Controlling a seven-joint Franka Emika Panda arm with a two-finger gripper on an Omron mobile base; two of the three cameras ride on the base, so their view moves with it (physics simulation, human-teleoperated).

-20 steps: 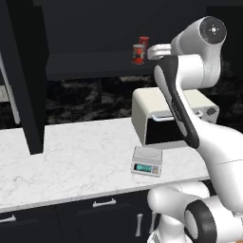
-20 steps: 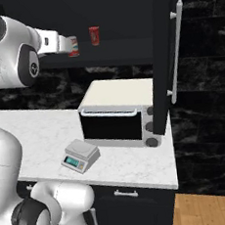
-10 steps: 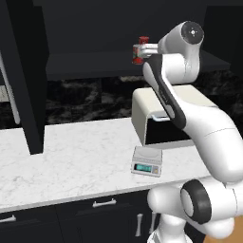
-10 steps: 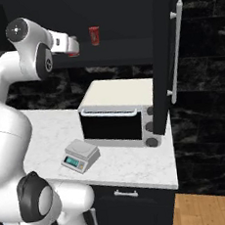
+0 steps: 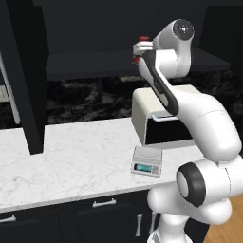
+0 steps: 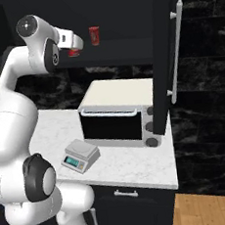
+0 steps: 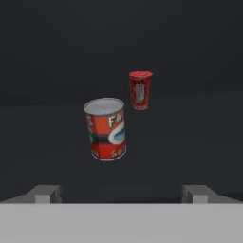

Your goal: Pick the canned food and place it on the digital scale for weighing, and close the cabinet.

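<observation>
Though unheld, canned food [image 7: 105, 129] upright.

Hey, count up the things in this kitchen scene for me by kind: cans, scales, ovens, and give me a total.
Cans: 2, the canned food and a slimmer red can, both on the cabinet shelf
Scales: 1, the digital scale
Ovens: 1, the toaster oven
Total: 4

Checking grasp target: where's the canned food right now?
In the hand view the canned food stands upright on the dark cabinet shelf, ahead of the open gripper, nearer than and left of the slimmer red can.
</observation>
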